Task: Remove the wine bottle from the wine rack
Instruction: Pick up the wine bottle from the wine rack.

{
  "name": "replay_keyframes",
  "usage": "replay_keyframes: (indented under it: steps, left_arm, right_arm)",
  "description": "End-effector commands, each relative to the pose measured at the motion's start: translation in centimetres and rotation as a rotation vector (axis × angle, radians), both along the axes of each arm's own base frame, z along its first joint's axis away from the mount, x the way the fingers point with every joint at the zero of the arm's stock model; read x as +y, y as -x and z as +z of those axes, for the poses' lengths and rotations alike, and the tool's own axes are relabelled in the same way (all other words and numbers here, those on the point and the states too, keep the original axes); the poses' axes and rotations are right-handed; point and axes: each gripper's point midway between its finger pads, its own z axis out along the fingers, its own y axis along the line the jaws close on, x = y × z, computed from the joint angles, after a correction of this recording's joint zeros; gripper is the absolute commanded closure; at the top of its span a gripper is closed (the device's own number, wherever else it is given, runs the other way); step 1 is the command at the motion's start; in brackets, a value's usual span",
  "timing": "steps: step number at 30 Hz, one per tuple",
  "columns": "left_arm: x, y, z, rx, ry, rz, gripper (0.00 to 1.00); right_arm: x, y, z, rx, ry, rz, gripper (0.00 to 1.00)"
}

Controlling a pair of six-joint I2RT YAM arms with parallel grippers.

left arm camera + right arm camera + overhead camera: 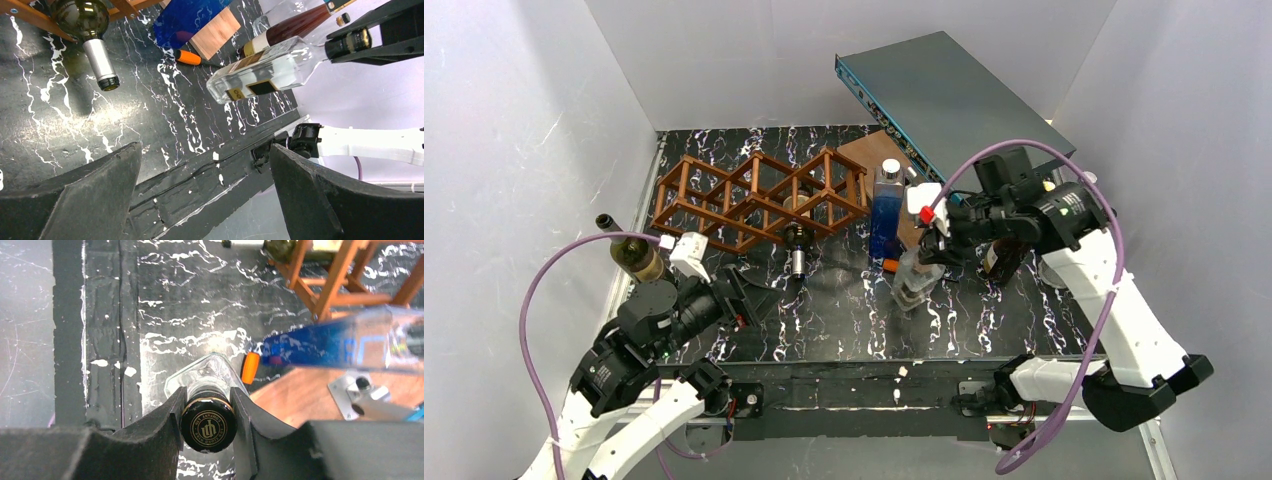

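The reddish-brown wine rack [759,195] stands at the back left of the black marbled table. A dark green wine bottle [796,243] lies in a lower front cell, its silver foil neck [100,62] poking out toward me. My left gripper [759,295] hangs open and empty just in front of the rack, its fingers [90,195] wide apart. My right gripper [208,415] is shut on the black cap [208,427] of a clear glass bottle [917,275], which stands roughly upright right of the rack.
A blue square bottle [887,205] and an orange screwdriver [890,265] sit beside the clear bottle. A brown wooden board [872,152] and a leaning grey panel [954,95] fill the back right. A dark bottle [1002,258] stands under the right arm; another [631,250] at the left edge.
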Motion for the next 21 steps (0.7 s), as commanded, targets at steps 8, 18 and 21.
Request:
replay_keyframes:
  steps: [8, 18, 21]
  left_arm:
    - [-1.3, -0.9, -0.5, 0.044, -0.014, -0.018, 0.02]
    - [-1.7, -0.8, -0.9, 0.03, -0.034, -0.057, 0.02]
    - [-1.8, -0.6, -0.9, 0.027, -0.036, -0.069, 0.02]
  right_arm:
    - [-6.1, -3.1, 1.2, -0.099, 0.011, -0.306, 0.99]
    - [-10.4, -3.9, -0.4, -0.072, 0.062, -0.502, 0.99]
    - [-11.2, -4.3, -0.3, -0.073, 0.072, -0.552, 0.99]
